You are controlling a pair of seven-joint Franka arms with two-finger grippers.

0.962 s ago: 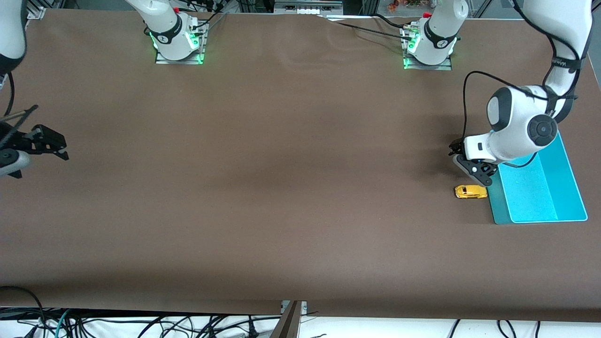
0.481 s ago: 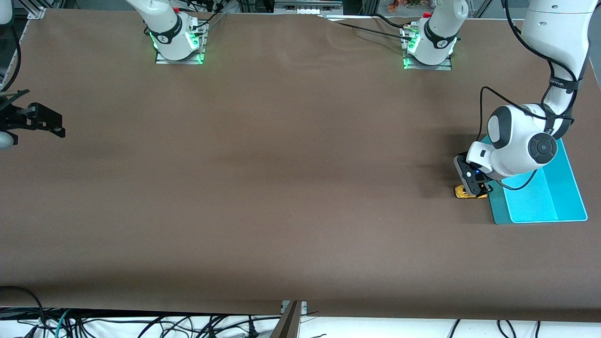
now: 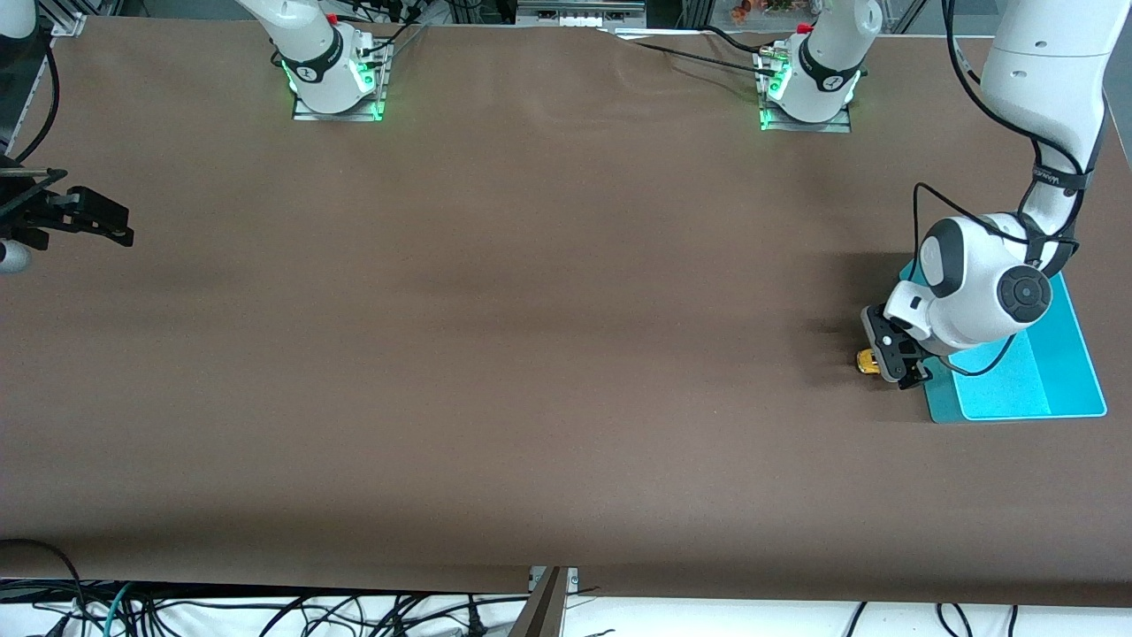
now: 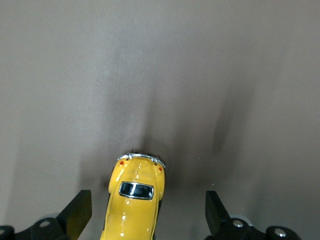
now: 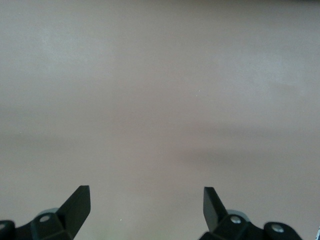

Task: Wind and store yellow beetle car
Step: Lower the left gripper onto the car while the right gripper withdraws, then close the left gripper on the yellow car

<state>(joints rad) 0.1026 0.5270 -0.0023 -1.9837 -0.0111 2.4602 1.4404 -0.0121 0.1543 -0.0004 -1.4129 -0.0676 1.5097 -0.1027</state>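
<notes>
The yellow beetle car stands on the brown table beside the teal bin, at the left arm's end; my left gripper covers most of it in the front view. My left gripper is low over the car and open. In the left wrist view the car lies between the two fingers, nearer to one of them, touching neither. My left gripper is open around it. My right gripper is open and empty over the table's edge at the right arm's end; its wrist view shows bare table.
The teal bin is a shallow open tray, empty where it shows; the left arm's wrist hangs over part of it. Both arm bases stand at the table's back edge. Cables lie below the table's front edge.
My left gripper has come down from beside the bin onto the car and now straddles it. My right gripper has moved a little toward the back along the table's edge.
</notes>
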